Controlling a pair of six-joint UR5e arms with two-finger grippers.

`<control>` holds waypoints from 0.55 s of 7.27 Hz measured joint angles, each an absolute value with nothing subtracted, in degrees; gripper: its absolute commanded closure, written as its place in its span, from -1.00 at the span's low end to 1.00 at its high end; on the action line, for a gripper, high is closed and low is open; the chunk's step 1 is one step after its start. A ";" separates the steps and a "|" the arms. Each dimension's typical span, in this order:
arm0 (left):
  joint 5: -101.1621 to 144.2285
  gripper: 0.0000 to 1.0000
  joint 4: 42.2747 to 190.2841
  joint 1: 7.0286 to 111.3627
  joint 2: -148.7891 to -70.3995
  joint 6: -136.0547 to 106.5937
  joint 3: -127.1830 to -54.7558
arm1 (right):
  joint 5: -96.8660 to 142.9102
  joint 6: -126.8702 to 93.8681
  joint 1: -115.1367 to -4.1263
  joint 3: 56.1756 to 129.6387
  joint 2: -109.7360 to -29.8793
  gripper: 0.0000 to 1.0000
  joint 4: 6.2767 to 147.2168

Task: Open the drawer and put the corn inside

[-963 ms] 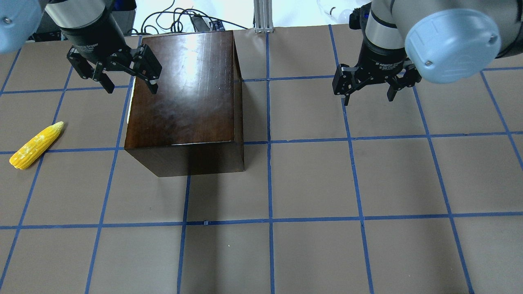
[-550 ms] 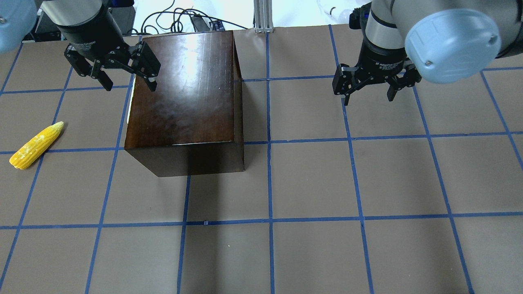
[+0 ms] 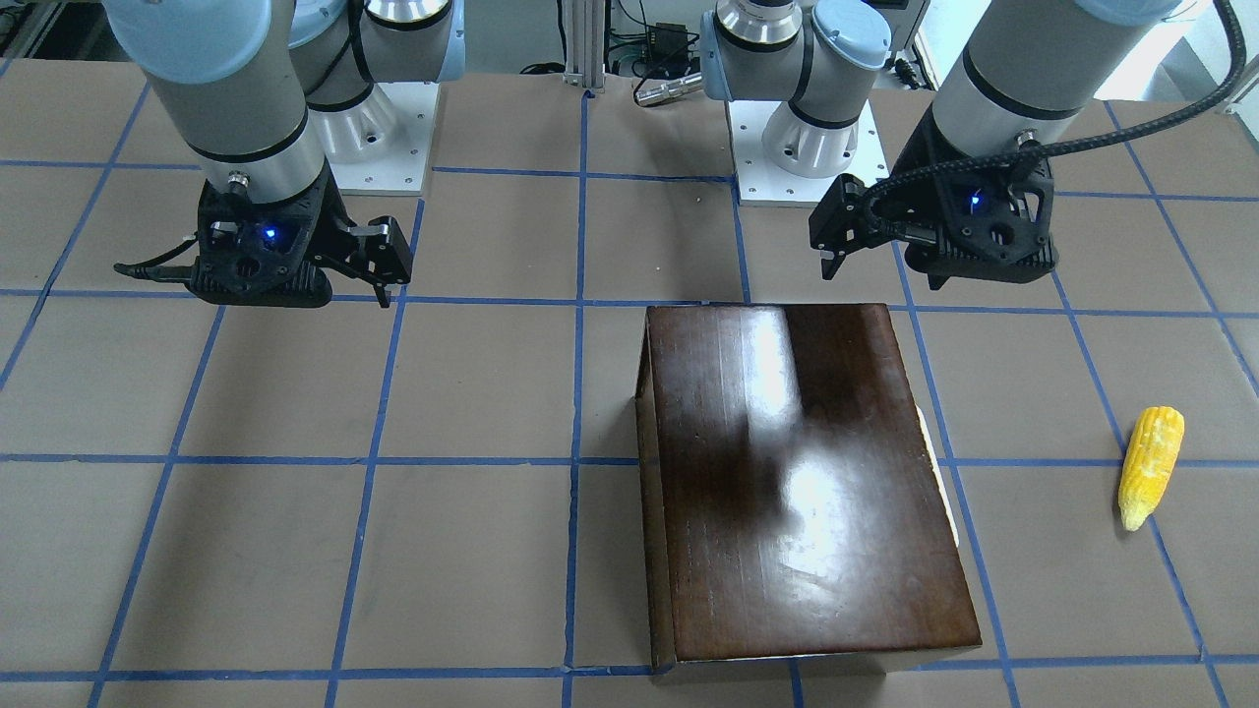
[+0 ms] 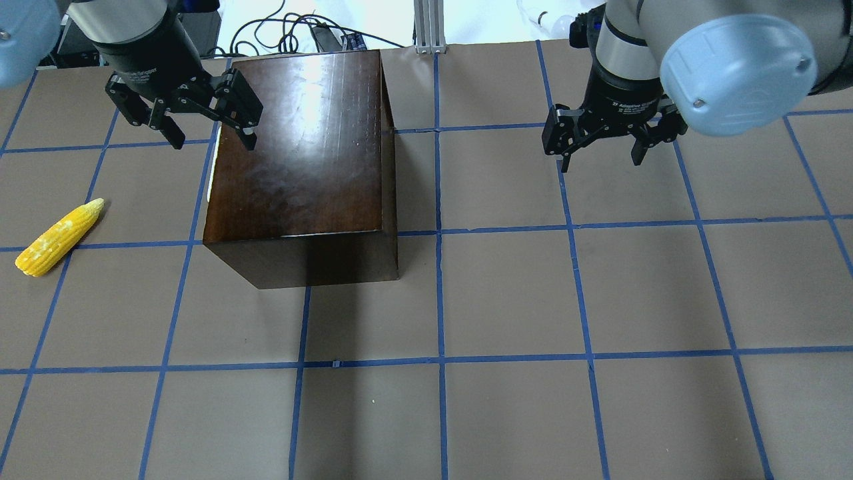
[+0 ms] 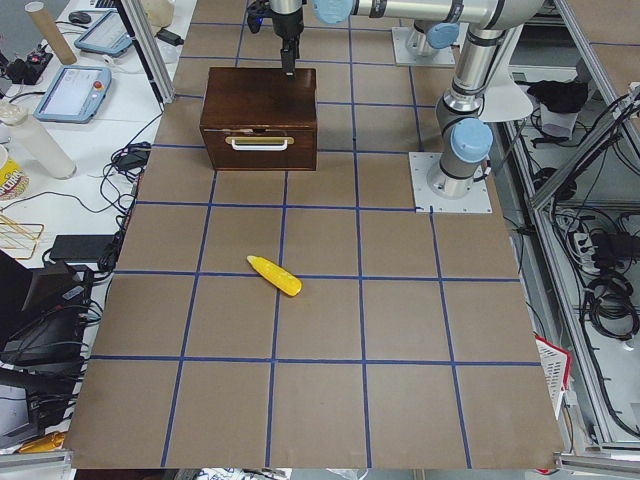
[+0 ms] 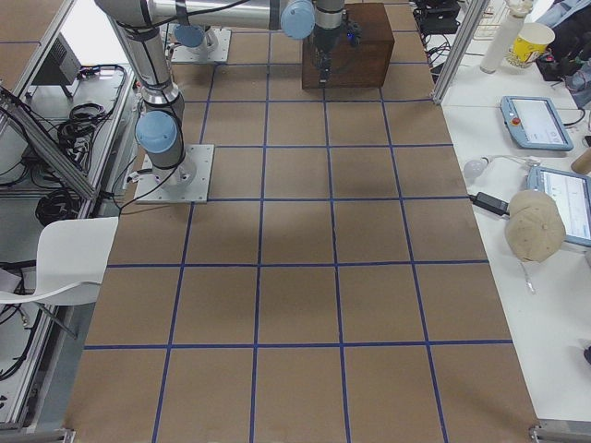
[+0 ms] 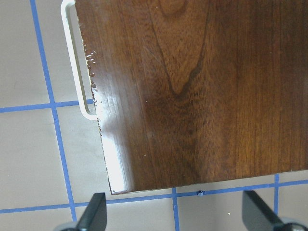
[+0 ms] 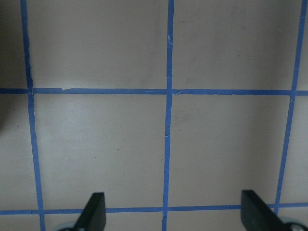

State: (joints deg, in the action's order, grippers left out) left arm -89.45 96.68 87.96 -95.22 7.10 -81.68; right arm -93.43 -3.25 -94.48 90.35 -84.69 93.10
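- Corn (image 4: 58,238): yellow toy cob with a knobbly kernel texture, tapered to a paler tip. You will find it flat on the worktop (image 4: 506,293), well apart from the box on its left. Its long axis runs diagonally. The tip points away from the robot and towards the box, and the blunt end points the other way.
- Left fingers (image 4: 248,133): black, two in number, spread wide and holding nothing. They hang above the box's near left corner. Both fingers are over the lid. The wrist camera shows you the lid and the handle below.
- Drawer (image 5: 258,132): pushed fully in, flush with the box. You see its dark brown front panel only from the left-end camera. It faces the robot's left, towards the corn.
- Handle (image 7: 73,62): whitish, a slim rounded bar loop. It lies along the drawer front, and nothing touches it.
- Box (image 4: 300,147): glossy dark brown wood with visible grain. It is rectangular and reflects the lights on its top, and its left edge looks chipped.
- Right fingers (image 4: 563,157): black, spread wide and empty. They hang over bare worktop well to the right of the box.
- Worktop: matt brown sheet, marked into squares with blue tape.
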 measured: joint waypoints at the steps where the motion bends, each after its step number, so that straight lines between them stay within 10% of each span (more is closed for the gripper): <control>1: -89.42 -1.00 96.68 87.90 -95.28 7.30 -81.74 | -93.43 -3.25 -94.48 90.35 -84.70 -1.00 93.08; 4: -89.24 -1.00 96.68 87.69 -95.25 7.54 -81.76 | -93.43 -3.25 -94.48 90.35 -84.66 -1.00 93.10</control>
